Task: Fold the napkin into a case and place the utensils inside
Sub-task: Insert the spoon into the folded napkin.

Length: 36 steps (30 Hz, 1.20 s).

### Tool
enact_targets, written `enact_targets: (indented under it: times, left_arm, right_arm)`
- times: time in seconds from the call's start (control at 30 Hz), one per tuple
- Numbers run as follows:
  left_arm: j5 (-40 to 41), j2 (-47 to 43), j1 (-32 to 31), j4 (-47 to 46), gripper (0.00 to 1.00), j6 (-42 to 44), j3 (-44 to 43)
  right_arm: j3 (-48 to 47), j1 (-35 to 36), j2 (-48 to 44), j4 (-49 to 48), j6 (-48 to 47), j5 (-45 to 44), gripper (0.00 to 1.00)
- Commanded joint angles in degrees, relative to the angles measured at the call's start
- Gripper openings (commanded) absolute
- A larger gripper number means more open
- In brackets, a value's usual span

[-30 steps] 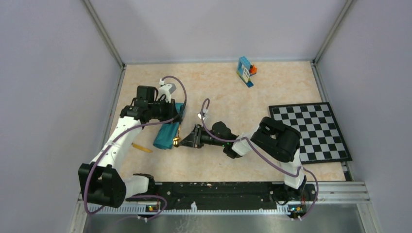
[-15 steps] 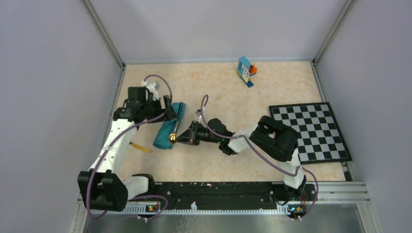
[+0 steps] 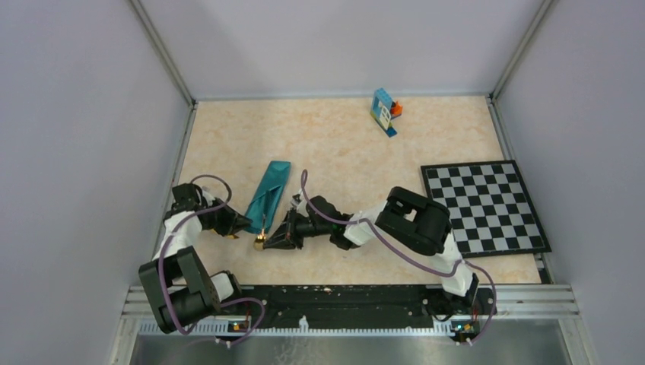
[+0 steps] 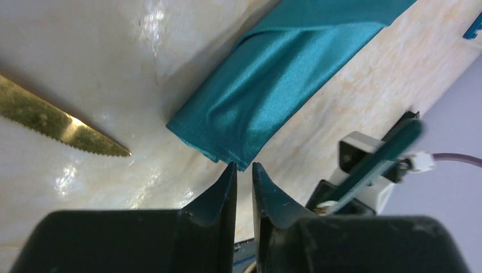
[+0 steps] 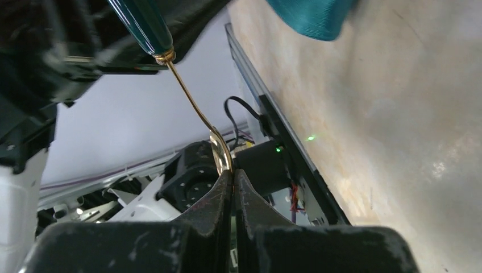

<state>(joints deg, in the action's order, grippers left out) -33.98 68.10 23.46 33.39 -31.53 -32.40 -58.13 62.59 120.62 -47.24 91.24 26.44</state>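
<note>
The case [image 3: 268, 195], a long narrow teal strip, lies flat on the table left of centre; its near end shows in the left wrist view [image 4: 273, 96] and the right wrist view [image 5: 312, 16]. My right gripper [image 3: 268, 240] [image 5: 233, 172] is shut on the golden bowl end of a spoon [image 5: 219, 152], whose dark green handle [image 5: 142, 25] sticks out in front, just off the strip's near end. My left gripper [image 3: 242, 223] [image 4: 243, 166] is shut and empty, low over the table beside the strip's near corner. A golden serrated knife [image 4: 57, 122] lies just left of it.
Blue-orange toy blocks [image 3: 385, 111] stand at the back. The checkerboard mat [image 3: 487, 205] lies at the right. The enclosure's left wall rail [image 3: 176, 175] runs close to my left arm. The base rail [image 3: 342, 296] runs along the near edge.
My left gripper left the strip's far end and came back toward the near left, down by the knife. My right gripper drew the spoon nearer and leftward. The strip now lies flat and uncovered.
</note>
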Motion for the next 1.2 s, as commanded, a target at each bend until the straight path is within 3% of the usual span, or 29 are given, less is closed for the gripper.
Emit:
enact_targets:
  times: [0.0,0.63,0.97,1.17]
  left_arm:
    - [0.91,-1.48,0.18,-4.41,0.20,-0.99,-1.24]
    - [9.42,4.66,-0.80,-12.27,0.03,-4.59,2.34]
    - [12.54,2.67,-2.98,-11.43,0.00,-4.50,1.96]
    - [13.28,-1.10,-3.49,-10.91,0.04,-4.30,1.70]
  right_arm:
    - [-3.79,0.88,2.20,2.86,3.55,2.73,0.00]
    - [-11.40,-0.97,7.24,15.31,6.75,5.52,0.00]
    - [-17.89,-2.71,7.28,35.38,0.93,3.92,0.00]
    - [-21.84,-3.00,8.23,45.56,-2.47,1.91,0.00]
